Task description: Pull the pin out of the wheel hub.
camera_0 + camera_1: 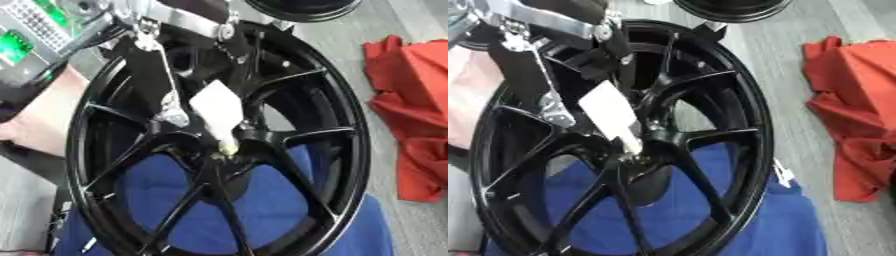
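A large black spoked wheel (352, 150) lies tilted on a blue cloth (166, 192). At its centre is the hub (219, 159). A white tapered pin (216, 107) points down into the hub, and its pale yellowish tip (228, 148) sits right at the hub's opening. My left hand (154, 70) comes down from the upper left over the wheel, black with silver joints. One finger (172, 116) lies along the pin's left side and another part (234, 44) is above it, so the hand is pinching the pin's wide upper end. No right hand shows.
A crumpled red cloth (411, 115) lies on the grey floor to the right of the wheel. Another black round part (302, 7) sits beyond the top rim. My left arm, with green parts (22, 40), and a pinkish surface (44, 120) are at the left.
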